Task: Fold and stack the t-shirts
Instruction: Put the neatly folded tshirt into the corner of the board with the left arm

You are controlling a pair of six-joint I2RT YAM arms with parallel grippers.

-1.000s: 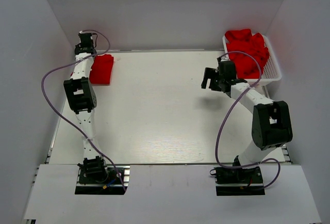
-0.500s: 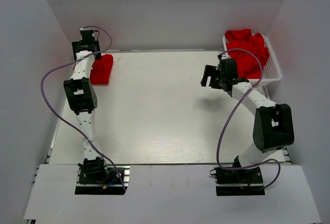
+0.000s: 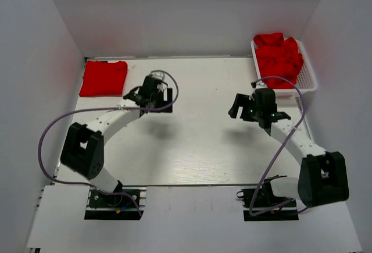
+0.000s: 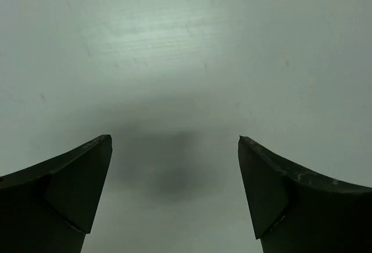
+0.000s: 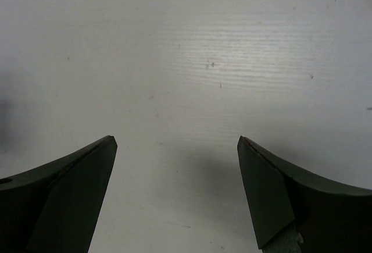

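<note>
At the near edge of the bench (image 3: 192, 148), the two arm bases are seen bolted side by side, each trailing a purple cable. The left arm (image 3: 113, 119) is stretched low across the bench toward its middle. The right arm (image 3: 290, 139) is bent upward from its base and angled inward.

The left end effector (image 3: 158, 98) is held above bare bench, slightly left of centre. In the left wrist view its two dark fingers (image 4: 70, 189) are seen spread wide apart, with nothing between them but the pale surface and a soft shadow. The right end effector (image 3: 252, 110) is held above the right half of the bench, just short of the basket (image 3: 309, 79). In the right wrist view its fingers (image 5: 64, 195) are likewise parted wide, and only the faintly grained white surface is seen in the gap. Nothing is gripped by either one.

Farther back, in the far left corner, a folded t-shirt (image 3: 103, 78) is laid flat as a neat red rectangle, well apart from the left end effector. In the far right corner, a crumpled heap of red t-shirts (image 3: 279, 58) is contained in the white mesh basket, piled above its rim. How many t-shirts are in the heap cannot be told.
</note>
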